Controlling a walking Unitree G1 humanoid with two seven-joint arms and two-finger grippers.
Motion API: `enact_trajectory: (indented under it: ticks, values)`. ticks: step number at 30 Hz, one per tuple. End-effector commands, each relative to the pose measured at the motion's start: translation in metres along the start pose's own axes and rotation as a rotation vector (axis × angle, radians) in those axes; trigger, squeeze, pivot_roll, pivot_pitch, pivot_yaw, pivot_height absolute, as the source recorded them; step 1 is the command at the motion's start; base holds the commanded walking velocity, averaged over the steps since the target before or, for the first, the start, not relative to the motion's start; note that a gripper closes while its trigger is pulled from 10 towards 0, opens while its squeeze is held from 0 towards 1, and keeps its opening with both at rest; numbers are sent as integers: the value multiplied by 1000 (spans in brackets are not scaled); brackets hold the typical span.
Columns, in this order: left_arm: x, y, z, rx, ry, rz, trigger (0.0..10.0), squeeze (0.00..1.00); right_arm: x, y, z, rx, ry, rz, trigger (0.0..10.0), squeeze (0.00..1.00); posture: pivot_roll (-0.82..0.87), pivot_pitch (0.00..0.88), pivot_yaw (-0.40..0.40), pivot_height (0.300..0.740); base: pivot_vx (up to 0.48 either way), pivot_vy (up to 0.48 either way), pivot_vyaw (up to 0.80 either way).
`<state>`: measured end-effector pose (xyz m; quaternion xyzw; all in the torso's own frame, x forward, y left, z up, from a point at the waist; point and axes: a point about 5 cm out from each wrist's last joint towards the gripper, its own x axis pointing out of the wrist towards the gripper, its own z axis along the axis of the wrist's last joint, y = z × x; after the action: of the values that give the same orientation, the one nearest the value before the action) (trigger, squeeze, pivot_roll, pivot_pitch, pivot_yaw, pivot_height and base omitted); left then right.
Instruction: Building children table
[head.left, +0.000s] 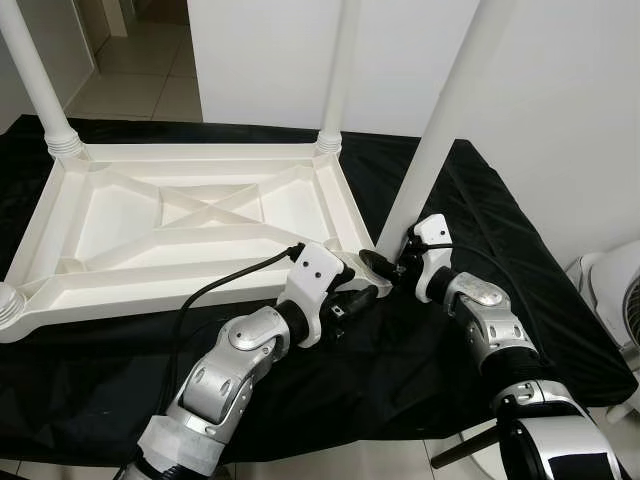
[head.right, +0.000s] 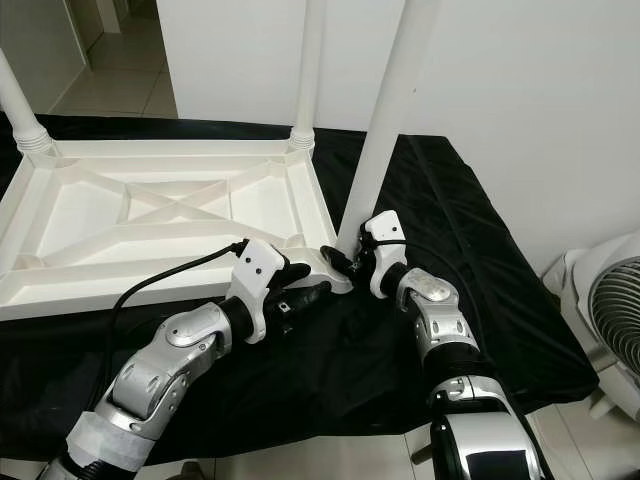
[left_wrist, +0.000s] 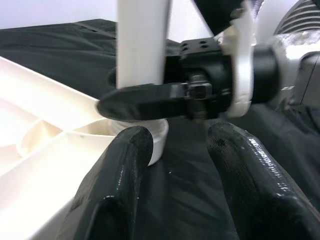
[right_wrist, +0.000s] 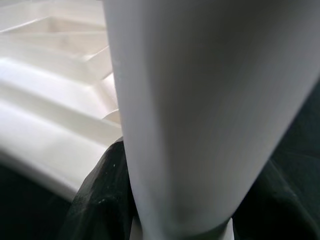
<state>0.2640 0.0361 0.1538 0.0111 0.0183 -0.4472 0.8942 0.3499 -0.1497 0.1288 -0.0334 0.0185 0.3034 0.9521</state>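
A white children's table top (head.left: 180, 215) lies upside down on a black cloth. At its near right corner a white table leg (head.left: 440, 130) stands leaning to the right, its foot in the corner socket (left_wrist: 155, 140). My right gripper (head.left: 385, 265) is shut on this leg just above the socket; the leg (right_wrist: 200, 110) looms large in the right wrist view. Just left of the socket, my left gripper (head.left: 365, 293) is open, its two black fingers (left_wrist: 120, 190) apart over the cloth with nothing between them.
Two more legs stand upright at the far left corner (head.left: 35, 80) and far right corner (head.left: 338, 70). The black cloth (head.left: 500, 220) covers the surface to its front edge. A white fan (head.left: 615, 300) stands on the floor at the right. A black cable (head.left: 215, 285) runs from my left wrist.
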Motion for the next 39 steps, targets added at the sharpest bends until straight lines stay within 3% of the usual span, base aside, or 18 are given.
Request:
enact_trajectory:
  ticks: [1,3,7,11,13,14,17,22,29,30,31,39]
  values:
    - [1,-7,2,7,-12,-45,10000,0,2,5,0,31,-12,-46,0,0,154,0,-96,740,0,0,0]
    - [1,-8,1,1,-13,-47,10000,0,-1,10,-1,57,-34,-142,0,0,147,0,-97,740,0,0,0]
    - [1,-9,1,-1,-13,-49,10000,0,-2,12,-2,68,-36,-182,0,0,146,0,-96,740,0,0,0]
    - [1,-11,0,-5,-10,-58,10000,0,-14,17,-13,65,17,-438,0,0,134,0,-94,740,0,0,0]
    - [1,-11,0,-5,-10,-58,10000,0,-14,17,-13,65,17,-438,0,0,134,0,-94,740,0,0,0]
    - [1,-12,0,-7,-9,-63,10000,0,-24,17,-21,42,67,-622,0,0,130,0,-93,740,0,0,0]
    - [2,-13,0,-8,-9,-69,10000,0,-34,18,-26,27,100,-764,0,0,127,0,-91,740,0,0,0]
    - [2,-13,0,-8,-9,-71,10000,0,-35,30,-23,62,93,-785,0,0,125,0,-91,740,0,0,0]
    - [2,-13,0,-7,-10,-72,10000,0,-35,30,-21,87,94,-799,0,0,126,0,-93,740,0,0,0]
    - [2,-13,0,-8,-10,-70,10000,0,-33,32,-20,103,86,-783,10000,188,128,0,-95,740,0,0,0]
    - [2,-12,0,-8,-10,-69,10000,0,-31,34,-18,111,72,-764,10000,1000,128,0,-96,740,0,0,0]
    - [2,-12,0,-8,-11,-63,10000,0,-26,32,-12,159,12,-645,10000,1000,136,0,-100,740,0,0,0]
